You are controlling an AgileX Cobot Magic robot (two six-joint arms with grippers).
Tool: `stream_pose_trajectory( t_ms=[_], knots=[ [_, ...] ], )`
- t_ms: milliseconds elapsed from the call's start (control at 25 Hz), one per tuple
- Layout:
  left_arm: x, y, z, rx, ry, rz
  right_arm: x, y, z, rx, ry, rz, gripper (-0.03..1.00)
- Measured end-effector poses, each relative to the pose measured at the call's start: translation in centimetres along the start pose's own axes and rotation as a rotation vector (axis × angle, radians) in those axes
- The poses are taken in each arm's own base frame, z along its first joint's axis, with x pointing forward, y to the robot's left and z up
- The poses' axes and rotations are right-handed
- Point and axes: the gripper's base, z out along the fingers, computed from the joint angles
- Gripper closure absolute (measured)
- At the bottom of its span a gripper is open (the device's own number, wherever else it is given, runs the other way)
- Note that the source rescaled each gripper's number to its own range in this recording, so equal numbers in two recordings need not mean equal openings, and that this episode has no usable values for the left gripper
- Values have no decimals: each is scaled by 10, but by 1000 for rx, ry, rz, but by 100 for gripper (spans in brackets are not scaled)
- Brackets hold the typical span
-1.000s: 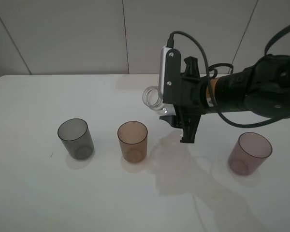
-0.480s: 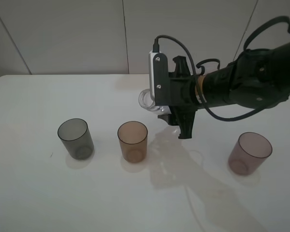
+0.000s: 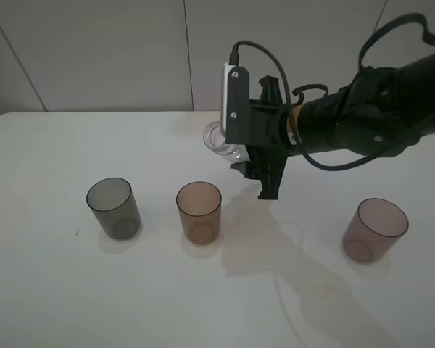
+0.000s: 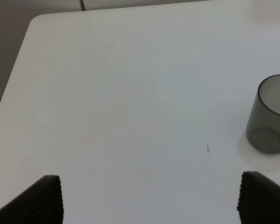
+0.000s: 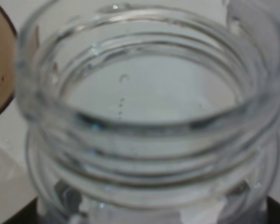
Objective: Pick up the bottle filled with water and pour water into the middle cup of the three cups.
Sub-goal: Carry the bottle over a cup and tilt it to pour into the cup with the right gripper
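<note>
Top camera: your right arm (image 3: 362,116) reaches in over the table (image 3: 51,290) with the bottle (image 3: 217,138) held up in the air. It's tipped on its side, with the open neck facing the left of the view. The wrist hardware hides most of the bottle's body. The three cups stand in a row along the table: grey cup (image 3: 114,208) on the left, amber middle cup (image 3: 199,212), and mauve cup (image 3: 375,230) well off to the right. The neck sits above and a touch right of the amber one in the picture, but I can't tell whether it's actually over the rim.

Left wrist cam: your left fingers (image 4: 49,200) are spread wide with nothing between them, just bare table below. The grey cup stands upright off to one side.

Right wrist cam: the bottle's threaded mouth fills nearly the whole shot. Your right fingers (image 5: 14,217) peek out dark at the corners, pinching the bottle. A sliver of the amber cup's rim shows at the edge, just beside the neck.
</note>
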Motion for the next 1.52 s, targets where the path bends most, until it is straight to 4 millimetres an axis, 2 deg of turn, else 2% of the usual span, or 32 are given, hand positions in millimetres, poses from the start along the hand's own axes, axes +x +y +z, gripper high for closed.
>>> stream_pose_trajectory(
  t_ms=[320,680,1040,1320,1520],
  knots=[
    [0,0,0,0,0,0,1,6,6,-28,5,-116,94],
    [0,0,0,0,0,0,-12,7,10,21,-95,-310,94],
    [0,0,0,0,0,0,-19,-10,10,246,-151,-349,94],
    [0,0,0,0,0,0,-14,0,20,276,-159,-375,94],
    [0,0,0,0,0,0,-9,9,23,290,-159,-333,94]
  ],
)
